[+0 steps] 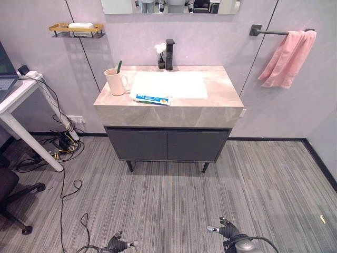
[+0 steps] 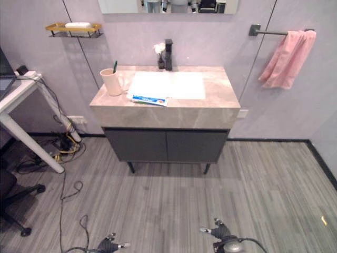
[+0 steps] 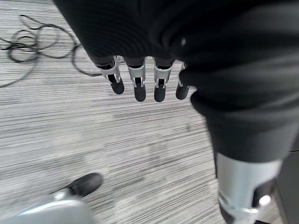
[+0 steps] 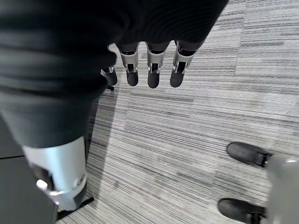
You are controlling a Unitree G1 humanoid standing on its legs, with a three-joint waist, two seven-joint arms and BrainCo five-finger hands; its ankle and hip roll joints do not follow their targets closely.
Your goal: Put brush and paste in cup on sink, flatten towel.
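On the marble worktop a toothpaste tube lies beside the cup holding a toothbrush; a pink towel hangs bunched on its wall bar. Over grey striped floor, left robot hand and right robot hand hang relaxed, empty.

1 cup w/ 1 brush, 1 paste tube, 1 pink towel, 1 faucet.

sink top: polished stone | towel: soft pink cloth | floor: ribbed grey carpet
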